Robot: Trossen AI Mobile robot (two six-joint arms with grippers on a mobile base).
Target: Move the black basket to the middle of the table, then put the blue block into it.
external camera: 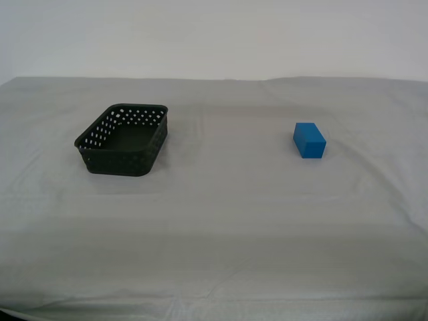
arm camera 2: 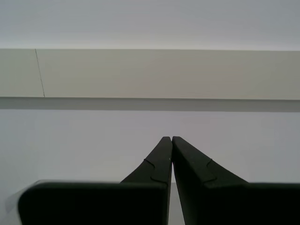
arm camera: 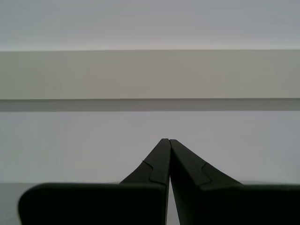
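Note:
The black basket [external camera: 124, 139] stands upright and empty on the table [external camera: 221, 221], at the exterior view's left. The blue block [external camera: 309, 140] lies on the cloth at the exterior view's right, well apart from the basket. Neither arm shows in the exterior view. My first gripper [arm camera: 166, 140] is shut on nothing, its fingertips touching, and faces a pale wall. My second gripper [arm camera 2: 168, 138] is likewise shut and empty, facing the same wall. Neither wrist view shows the basket or the block.
The grey-white cloth is slightly wrinkled and reaches to a pale wall [external camera: 214, 33] behind. The table's front edge runs along the bottom of the exterior view. A horizontal beige band [arm camera 2: 150, 72] crosses the wall in both wrist views.

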